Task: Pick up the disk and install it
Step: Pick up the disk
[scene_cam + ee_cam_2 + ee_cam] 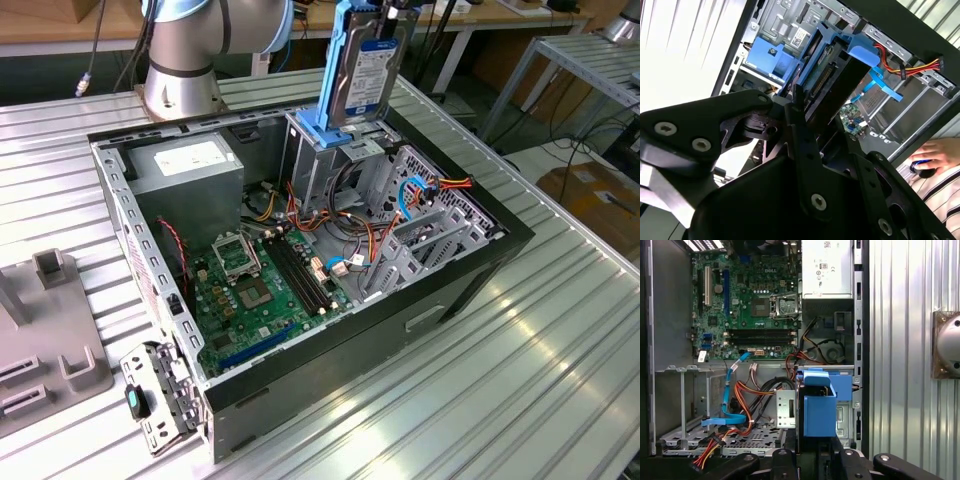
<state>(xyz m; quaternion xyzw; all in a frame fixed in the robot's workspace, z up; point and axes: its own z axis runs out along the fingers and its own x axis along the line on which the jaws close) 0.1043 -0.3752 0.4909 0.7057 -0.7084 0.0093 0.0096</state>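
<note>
Over the grey drive cage (318, 165) inside the open computer case (470, 270), held upright with lower end right at the cage's mouth: the disk (365, 70), blue rails along both edges. Clamped at the upper end by the gripper (816, 462), fingers pressed against its sides.

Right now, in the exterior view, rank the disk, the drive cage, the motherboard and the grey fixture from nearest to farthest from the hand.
1. the disk: gripped in the hand, upright over the case.
2. the drive cage: directly under the disk.
3. the motherboard: on the case floor.
4. the grey fixture: outside the case, at the exterior view's left.
</note>
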